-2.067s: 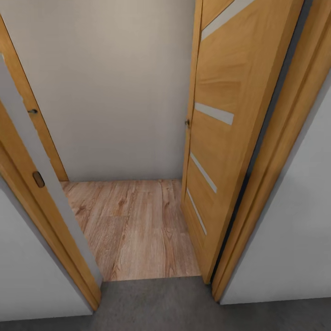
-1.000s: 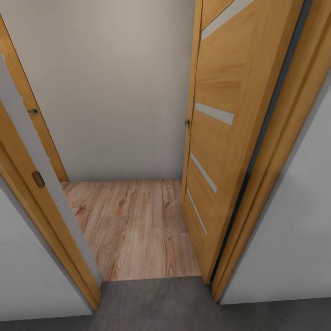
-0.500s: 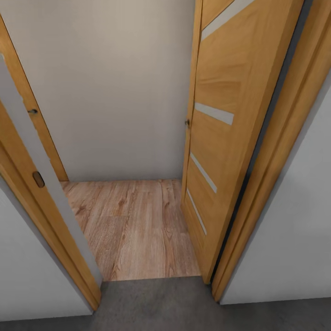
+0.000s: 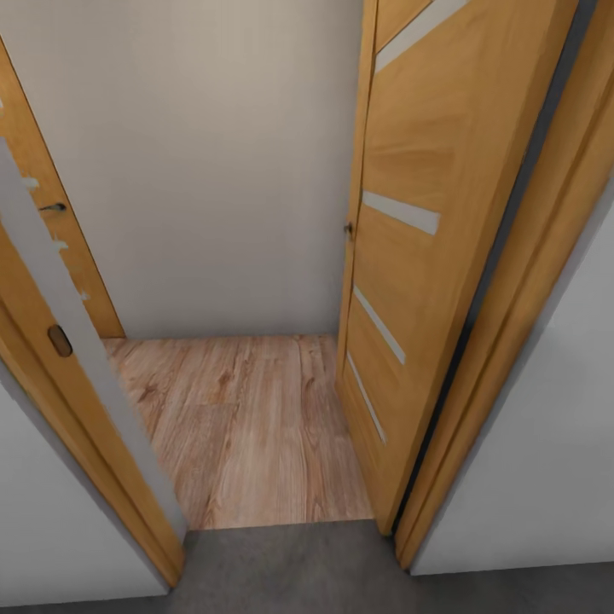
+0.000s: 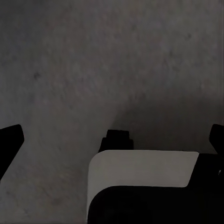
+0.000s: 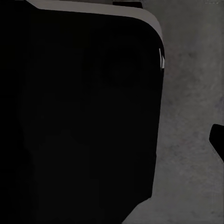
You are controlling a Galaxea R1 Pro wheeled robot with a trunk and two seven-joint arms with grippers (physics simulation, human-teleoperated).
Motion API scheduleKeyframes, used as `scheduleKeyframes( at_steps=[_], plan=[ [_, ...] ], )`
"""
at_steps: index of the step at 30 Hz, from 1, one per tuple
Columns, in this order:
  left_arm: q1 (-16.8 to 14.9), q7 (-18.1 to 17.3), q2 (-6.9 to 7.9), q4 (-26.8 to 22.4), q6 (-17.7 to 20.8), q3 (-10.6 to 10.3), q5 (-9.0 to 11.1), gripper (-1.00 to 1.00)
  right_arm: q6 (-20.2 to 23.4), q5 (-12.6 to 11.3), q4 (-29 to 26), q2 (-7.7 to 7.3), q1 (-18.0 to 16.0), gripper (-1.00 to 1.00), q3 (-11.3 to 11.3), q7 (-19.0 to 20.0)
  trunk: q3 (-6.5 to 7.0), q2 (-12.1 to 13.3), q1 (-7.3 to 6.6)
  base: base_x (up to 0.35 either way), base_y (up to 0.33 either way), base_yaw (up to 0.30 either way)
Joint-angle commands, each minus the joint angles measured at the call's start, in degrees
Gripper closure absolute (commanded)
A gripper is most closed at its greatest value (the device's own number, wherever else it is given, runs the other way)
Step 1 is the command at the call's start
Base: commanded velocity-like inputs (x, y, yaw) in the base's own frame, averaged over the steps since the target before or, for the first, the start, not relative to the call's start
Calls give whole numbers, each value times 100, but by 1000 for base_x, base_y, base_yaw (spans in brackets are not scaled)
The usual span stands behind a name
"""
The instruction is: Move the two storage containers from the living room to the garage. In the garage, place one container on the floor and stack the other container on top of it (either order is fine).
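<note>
So I'm starting to roll forward over the grey concrete floor (image 4: 281, 567) facing an open wooden door (image 4: 409, 256), wood plank floor (image 4: 247, 426) straight ahead. No bins in sight, presumably through there. Both arms hang over concrete; can't tell how wide my grippers are.

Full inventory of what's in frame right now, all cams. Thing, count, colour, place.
Open door: 1, honey-brown wood with pale inset strips, right of the doorway, swung inward.
Door frame: 1, same brown wood, both sides of the opening.
Second door: 1, brown wood, far left beyond the frame, partly hidden.
Back wall: 1, pale grey, behind the doorway.
Plank floor: light wood, past the threshold.
Concrete floor: dark grey, nearest the robot.
Robot body: black and pale grey, over the concrete in the wrist views.
</note>
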Motion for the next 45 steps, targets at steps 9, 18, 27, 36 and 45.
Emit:
scheduleKeyframes(
  at_steps=[9, 18, 27, 36, 45],
  plan=[
    [26, 14, -12, 4, -25, 44, -59, -100, 1, -4, 4, 1, -2, -100, 25, -6, -5, -2, 3, 323, 0, 0],
    [31, -58, -19, 4, -20, 48, -54, -100, 4, 6, 5, 2, -1, -100, 39, 10, -5, -2, 3, 324, 0, 106],
    [39, -172, -73, 12, -27, 45, -54, -100, 2, 8, 5, 2, -1, -100, 46, 6, -6, -2, 3, 145, 0, 136],
    [38, -179, -106, 12, 3, 52, -54, -100, 5, 8, 5, 2, -1, -100, 43, 11, -6, -2, 3, 129, -56, 33],
    [37, -179, -113, 12, 3, 53, -54, -100, 4, 8, 5, 2, -1, -100, 50, 12, -10, -2, 3, 173, -33, 86]
  ],
)
